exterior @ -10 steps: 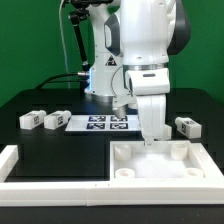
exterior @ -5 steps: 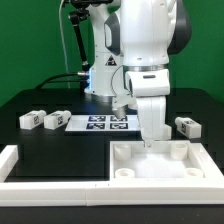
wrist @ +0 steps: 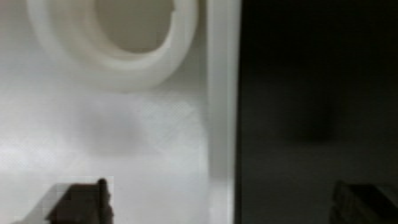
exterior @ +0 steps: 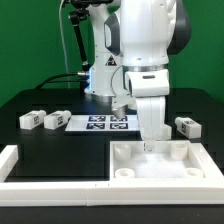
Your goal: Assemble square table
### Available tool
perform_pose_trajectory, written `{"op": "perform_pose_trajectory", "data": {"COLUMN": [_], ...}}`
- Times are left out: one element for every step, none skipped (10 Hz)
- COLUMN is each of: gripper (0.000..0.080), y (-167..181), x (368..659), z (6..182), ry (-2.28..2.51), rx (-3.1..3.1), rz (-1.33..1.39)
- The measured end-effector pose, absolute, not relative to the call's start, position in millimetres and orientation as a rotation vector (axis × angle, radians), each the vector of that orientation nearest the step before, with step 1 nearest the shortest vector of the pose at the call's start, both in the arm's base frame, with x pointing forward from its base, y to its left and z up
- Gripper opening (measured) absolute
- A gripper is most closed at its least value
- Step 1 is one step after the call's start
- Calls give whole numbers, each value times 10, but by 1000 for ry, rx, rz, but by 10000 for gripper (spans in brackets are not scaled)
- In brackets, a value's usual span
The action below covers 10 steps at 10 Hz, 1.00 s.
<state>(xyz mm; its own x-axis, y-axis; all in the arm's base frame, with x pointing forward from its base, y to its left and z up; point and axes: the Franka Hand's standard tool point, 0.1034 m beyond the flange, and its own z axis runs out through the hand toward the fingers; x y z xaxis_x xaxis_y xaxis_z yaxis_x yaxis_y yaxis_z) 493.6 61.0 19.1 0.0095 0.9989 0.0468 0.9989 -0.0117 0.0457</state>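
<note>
The square table's top, a large white slab [exterior: 160,165], lies recessed face up at the front of the exterior view's right. Its corner sockets [wrist: 134,40] show as raised rings. My gripper [exterior: 150,143] hangs straight down over the slab's back edge. In the wrist view the gripper [wrist: 228,205] is open. One fingertip [wrist: 80,203] is over the white slab [wrist: 107,130] and the other over the black table beyond its edge, with nothing held. Leg blocks lie apart: two [exterior: 30,119] [exterior: 57,120] at the exterior view's left, one [exterior: 187,126] at its right.
The marker board [exterior: 108,123] lies flat behind the slab, near the robot base. A low white border wall [exterior: 55,183] runs along the front and up the exterior view's left side [exterior: 9,158]. The table mat [exterior: 60,150] is black.
My gripper's fingers have parted at the slab's back edge. The arm, the slab and the leg blocks have stayed where they were.
</note>
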Motion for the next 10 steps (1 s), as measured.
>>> {"op": "perform_pose_trajectory", "data": {"gripper": [644, 648, 648, 649, 649, 649, 649, 649, 649, 649], "y": [608, 607, 606, 605, 635, 720, 850, 1022, 1221, 1402], "x": [4935, 4935, 4935, 4935, 4935, 4937, 4928, 4918, 4895, 4857], "z": [190, 190, 190, 189, 216, 315, 430, 528, 577, 588], "ry": [-2208, -2208, -2208, -2207, -2173, -2134, -2049, -1997, -1868, -1720], "rx": [-2232, -2232, -2232, -2233, -2266, -2310, -2390, -2435, -2529, -2623], "rz": [-102, -102, -102, -102, -102, -106, -109, -110, -125, -129]}}
